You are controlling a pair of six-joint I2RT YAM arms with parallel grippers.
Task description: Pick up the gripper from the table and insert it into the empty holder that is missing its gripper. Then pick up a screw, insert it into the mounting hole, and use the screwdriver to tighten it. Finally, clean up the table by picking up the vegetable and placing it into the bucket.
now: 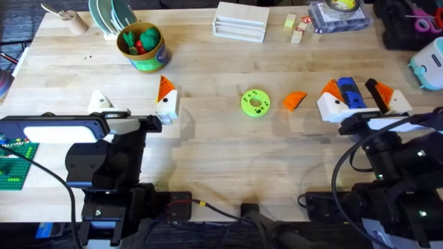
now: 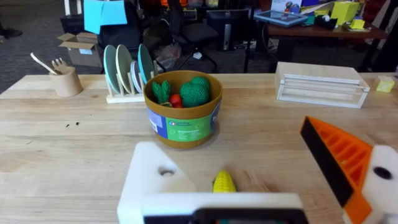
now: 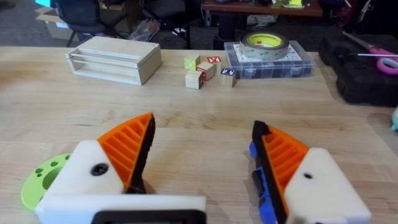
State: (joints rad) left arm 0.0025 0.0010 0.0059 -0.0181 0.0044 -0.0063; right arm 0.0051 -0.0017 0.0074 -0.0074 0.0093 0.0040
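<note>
The orange wedge-shaped gripper (image 1: 294, 100) lies on the table (image 1: 221, 145), right of a flat green disc (image 1: 255, 102). My left gripper (image 1: 133, 102) (image 2: 249, 168) is open wide. One of its white holders (image 1: 101, 101) (image 2: 158, 177) is bare, with an open mounting hole. The other (image 1: 167, 101) carries an orange pad (image 2: 339, 158). The yellow vegetable (image 2: 224, 182) lies on the wood between them. My right gripper (image 1: 360, 95) (image 3: 199, 155) is open, and the blue screwdriver (image 1: 349, 93) (image 3: 258, 186) lies between its fingers, by one pad. The bucket (image 1: 142, 47) (image 2: 183, 109) holds green and red toys.
Along the far edge stand a plate rack (image 1: 111, 17), a wooden cup with utensils (image 1: 69, 22), a slatted wooden box (image 1: 241, 21), small blocks (image 1: 297, 29) and a clear case with a tape roll (image 1: 339, 15). A black case (image 1: 408, 28) sits far right.
</note>
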